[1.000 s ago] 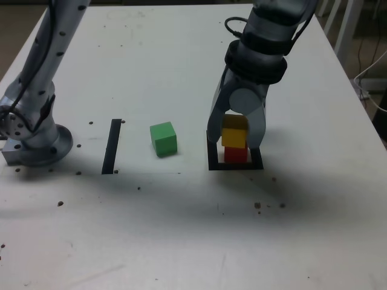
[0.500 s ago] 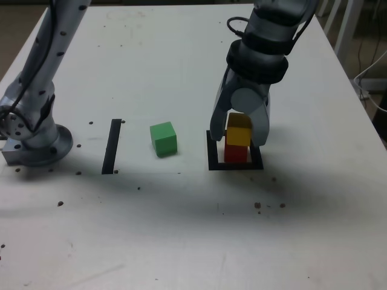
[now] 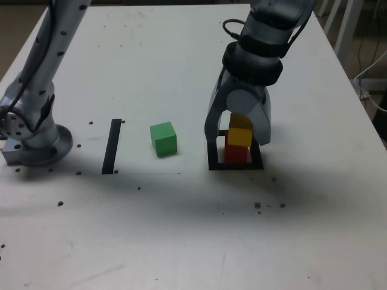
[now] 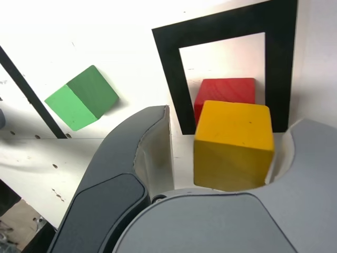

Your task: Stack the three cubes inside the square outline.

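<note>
Gaping wide at the pincer [image 4: 234,118], one jaw apart from the yellow cube [image 4: 231,147] between them, the other too close to tell. Resting yellow over the red cube [image 4: 224,90], set off toward the exterior view's right. Keeping red within the square [image 4: 279,68]. Lying outside, on the tabletop [image 4: 126,52], the green cube [image 4: 84,97], then the black strip [image 4: 31,95].

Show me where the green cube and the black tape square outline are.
Green cube [image 3: 164,140]: exterior view, front face.
Black tape square outline [image 3: 234,166]: exterior view, its near strip.
</note>
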Controlling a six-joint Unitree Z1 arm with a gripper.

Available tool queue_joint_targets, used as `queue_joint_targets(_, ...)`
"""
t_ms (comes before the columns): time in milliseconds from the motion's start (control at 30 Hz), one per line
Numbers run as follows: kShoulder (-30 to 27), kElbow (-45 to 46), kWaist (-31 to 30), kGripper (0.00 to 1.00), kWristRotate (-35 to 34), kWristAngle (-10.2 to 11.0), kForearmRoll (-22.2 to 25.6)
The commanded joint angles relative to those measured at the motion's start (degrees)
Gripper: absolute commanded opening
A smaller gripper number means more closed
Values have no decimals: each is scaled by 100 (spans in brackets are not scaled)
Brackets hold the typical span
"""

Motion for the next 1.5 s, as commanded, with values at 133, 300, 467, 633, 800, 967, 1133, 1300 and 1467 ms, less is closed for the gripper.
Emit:
queue_joint_targets(133,-533,170,26,99,-150,344,-15)
queue_joint_targets(300,-1019,397,71,99,-301,604,-18)
queue_joint_targets(467,-1387,833,137,99,-427,657,-27)
queue_joint_targets(633,-1677,1365,206,99,-526,590,-75)
queue_joint_targets(800,-1820,1765,221,99,-834,477,-152)
queue_joint_targets(967,-1904,2121,221,99,-1177,385,-239)
queue_joint_targets(1133,-1972,2538,221,99,-1435,236,-374)
queue_joint_targets(1300,-1998,2963,226,98,-1587,4,-606)
queue_joint_targets(1467,-1992,3261,248,98,-1602,-151,-867)
